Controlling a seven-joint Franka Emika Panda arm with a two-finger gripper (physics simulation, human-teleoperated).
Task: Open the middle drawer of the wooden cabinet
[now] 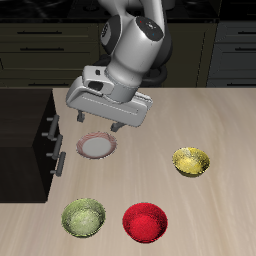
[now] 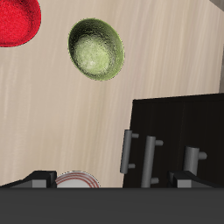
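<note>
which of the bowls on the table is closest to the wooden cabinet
The green bowl, near the table's front edge. The red bowl sits beside it, farther from the wooden cabinet, and the yellow bowl is farthest.

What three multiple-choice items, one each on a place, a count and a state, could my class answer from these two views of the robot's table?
1. Where is the gripper?
A. above the pink plate
B. above the red bowl
C. inside a drawer

2. How many bowls are on the table?
A. one
B. three
C. five

3. How do the drawers of the wooden cabinet stand?
A. all pulled out
B. none pulled out
C. removed

Answers: 1 A, its fingers hang over the plate. 2 B, red, green bowl and yellow bowl. 3 B, the handles line up on one flat front.
</note>
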